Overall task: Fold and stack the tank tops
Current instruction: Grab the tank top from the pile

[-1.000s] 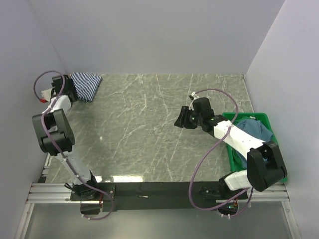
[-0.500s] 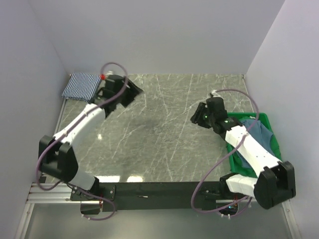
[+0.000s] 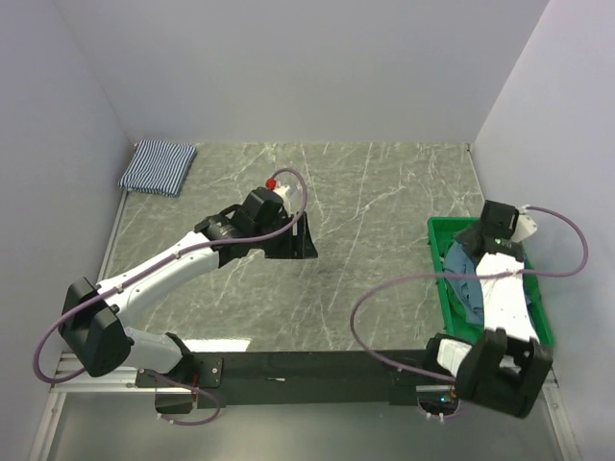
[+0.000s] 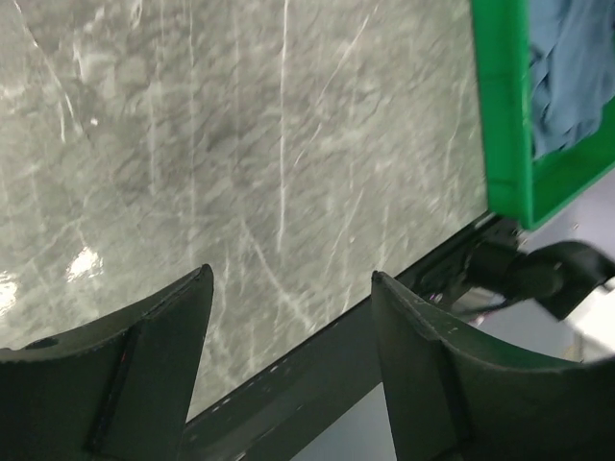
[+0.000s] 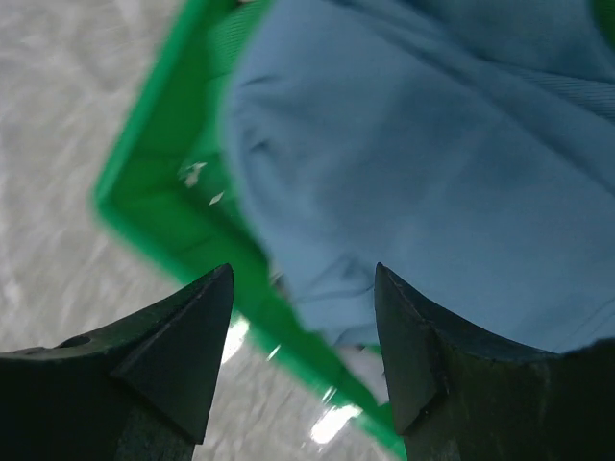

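The striped navy-and-white tank top (image 3: pixel 159 166) lies folded at the table's far left corner. The teal-blue tank top (image 3: pixel 463 274) lies crumpled in the green crate (image 3: pixel 438 257) at the right; it also shows in the right wrist view (image 5: pixel 432 163) and in the left wrist view (image 4: pixel 572 72). My left gripper (image 3: pixel 306 240) is open and empty over the middle of the table; in its own view (image 4: pixel 291 279) bare marble lies between the fingers. My right gripper (image 3: pixel 480 235) is open and empty above the crate's left rim and the blue top; it shows in its own view (image 5: pixel 303 271).
The green crate's rim (image 5: pixel 159 163) sits at the table's right edge, and its wall (image 4: pixel 500 106) shows in the left wrist view. The black base rail (image 3: pixel 307 365) runs along the near edge. Grey walls close in the left, back and right.
My left arm has swung from the striped top at the far left to the table's middle, empty. My right arm has pulled back from the middle to above the crate.
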